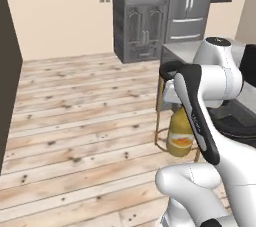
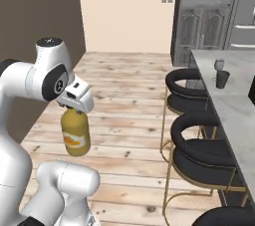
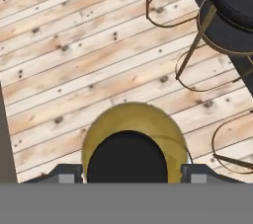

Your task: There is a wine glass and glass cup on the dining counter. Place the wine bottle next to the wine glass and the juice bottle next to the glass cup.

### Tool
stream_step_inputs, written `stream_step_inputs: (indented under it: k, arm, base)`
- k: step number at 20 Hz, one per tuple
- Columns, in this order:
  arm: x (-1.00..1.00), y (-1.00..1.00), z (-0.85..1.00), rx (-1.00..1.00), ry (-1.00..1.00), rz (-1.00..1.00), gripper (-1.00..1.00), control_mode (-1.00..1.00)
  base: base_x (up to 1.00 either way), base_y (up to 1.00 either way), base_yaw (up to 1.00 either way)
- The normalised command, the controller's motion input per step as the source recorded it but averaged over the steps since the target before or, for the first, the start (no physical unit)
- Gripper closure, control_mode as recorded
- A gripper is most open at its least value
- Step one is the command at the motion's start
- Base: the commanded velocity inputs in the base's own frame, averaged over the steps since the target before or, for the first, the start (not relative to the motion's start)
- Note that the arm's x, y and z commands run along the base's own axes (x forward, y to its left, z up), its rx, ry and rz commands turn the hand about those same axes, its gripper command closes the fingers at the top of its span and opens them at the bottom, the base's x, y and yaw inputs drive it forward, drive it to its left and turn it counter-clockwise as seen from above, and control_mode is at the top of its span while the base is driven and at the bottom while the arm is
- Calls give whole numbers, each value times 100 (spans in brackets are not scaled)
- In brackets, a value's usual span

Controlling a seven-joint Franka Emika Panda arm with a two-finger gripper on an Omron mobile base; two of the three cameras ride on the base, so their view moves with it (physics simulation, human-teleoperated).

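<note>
gripper (image 2: 74, 112): pinching the juice bottle (image 2: 75, 134) at its neck, bottle upright, above wood floor (image 2: 124, 95)
wine glass (image 2: 219, 64): just beside glass cup (image 2: 222, 79), near dining counter (image 2: 234, 105) edge

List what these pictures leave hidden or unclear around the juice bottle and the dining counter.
- Juice bottle: left base view, the arm covers its neck and cap.
- Gripper: hand view, its fingers are cut by the bottom edge.
- Wine glass and glass cup: right base view, too small for detail.
</note>
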Motion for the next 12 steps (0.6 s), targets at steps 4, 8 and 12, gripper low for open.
stream_step_inputs:
  k: [4,8,12]
  arm:
    - [0,0,0,0,0,0,100,100]
    - [0,0,0,0,0,0,100,100]
    - [0,0,0,0,0,0,100,100]
  base:
    - [84,35,-24]
    - [84,35,-24]
    - [83,35,-25]
